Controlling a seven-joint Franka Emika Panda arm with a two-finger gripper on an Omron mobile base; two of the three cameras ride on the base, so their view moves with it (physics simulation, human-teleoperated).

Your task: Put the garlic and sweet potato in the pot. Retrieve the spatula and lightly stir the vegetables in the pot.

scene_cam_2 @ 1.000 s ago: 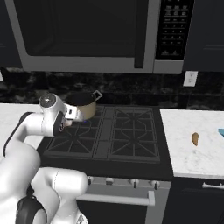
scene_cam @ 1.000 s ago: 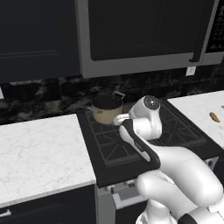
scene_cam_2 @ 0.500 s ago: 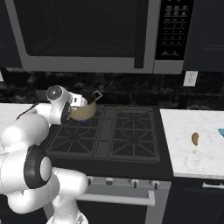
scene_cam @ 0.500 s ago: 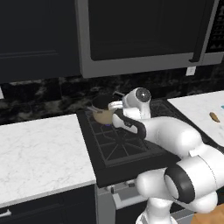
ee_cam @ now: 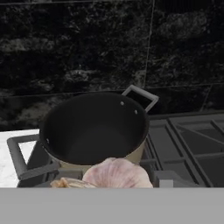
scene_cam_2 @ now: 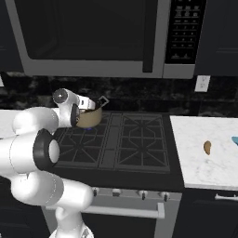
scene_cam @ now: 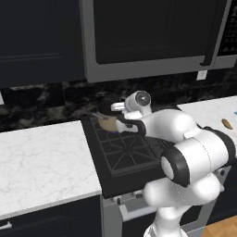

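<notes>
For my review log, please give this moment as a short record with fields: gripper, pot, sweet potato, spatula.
gripper: holds the garlic just short of the pot
pot: on the stove's rear left burner, inside dark and empty
sweet potato: on the white counter right of the stove, untouched
spatula: light blue tip at the counter's right edge
</notes>
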